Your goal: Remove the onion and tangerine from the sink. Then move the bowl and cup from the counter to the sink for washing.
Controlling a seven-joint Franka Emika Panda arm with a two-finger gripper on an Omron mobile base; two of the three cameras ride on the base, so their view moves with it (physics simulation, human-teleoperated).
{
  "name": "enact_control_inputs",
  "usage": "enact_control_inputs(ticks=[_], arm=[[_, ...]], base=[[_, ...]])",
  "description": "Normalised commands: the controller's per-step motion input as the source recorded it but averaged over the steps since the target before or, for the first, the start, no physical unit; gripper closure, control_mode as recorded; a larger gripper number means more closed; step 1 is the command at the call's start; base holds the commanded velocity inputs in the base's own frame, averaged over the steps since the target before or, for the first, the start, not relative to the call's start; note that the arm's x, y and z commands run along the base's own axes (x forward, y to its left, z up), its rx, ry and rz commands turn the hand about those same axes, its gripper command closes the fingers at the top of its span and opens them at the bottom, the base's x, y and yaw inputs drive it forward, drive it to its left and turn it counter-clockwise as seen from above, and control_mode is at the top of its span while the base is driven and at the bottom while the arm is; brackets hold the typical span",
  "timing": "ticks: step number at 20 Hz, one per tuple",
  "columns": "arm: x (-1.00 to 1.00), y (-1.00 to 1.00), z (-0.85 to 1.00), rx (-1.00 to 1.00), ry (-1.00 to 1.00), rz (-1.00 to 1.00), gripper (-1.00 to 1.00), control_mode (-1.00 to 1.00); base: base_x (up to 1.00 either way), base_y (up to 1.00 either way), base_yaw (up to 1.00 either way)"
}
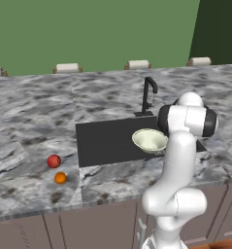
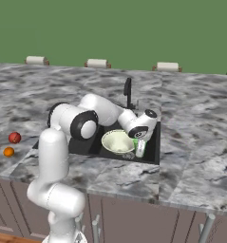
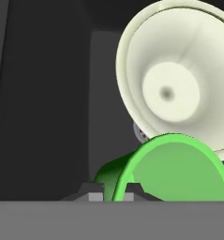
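While our jaws [image 3: 109, 190] pinch tight on the cup [image 3: 174, 168] rim, low over the sink [image 1: 105, 141] just right of the bowl [image 2: 118, 141], we lower gently, clear of the bowl, before letting go.

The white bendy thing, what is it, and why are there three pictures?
It's a robot arm in a pretend kitchen. Two pictures come from cameras behind it, left and right. The third comes from a camera on its hand. Its gripper is shut on the rim of a green cup, holding it over the black sink. A pale bowl already sits in the sink. On the marble counter, left of the sink, lie a red onion and an orange tangerine.
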Motion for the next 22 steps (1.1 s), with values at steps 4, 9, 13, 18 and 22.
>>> enact_control_inputs(ticks=[4, 9, 13, 18, 22], arm=[[0.11, -0.02, -0.25, -0.01, 0.0, 0.0, 1.0, -1.0], [0.12, -0.04, -0.26, -0.02, 0.0, 0.0, 1.0, -1.0], [0.12, -0.04, -0.26, -0.02, 0.0, 0.0, 1.0, -1.0], [0.1, -0.04, -0.26, -0.01, 0.0, 0.0, 1.0, -1.0], [0.1, -0.02, -0.26, 0.0, 0.0, 0.0, 1.0, -1.0]], base=[[0.0, 0.0, 0.0], [0.0, 0.0, 0.0], [0.0, 0.0, 0.0], [0.0, 0.0, 0.0], [0.0, 0.0, 0.0]])
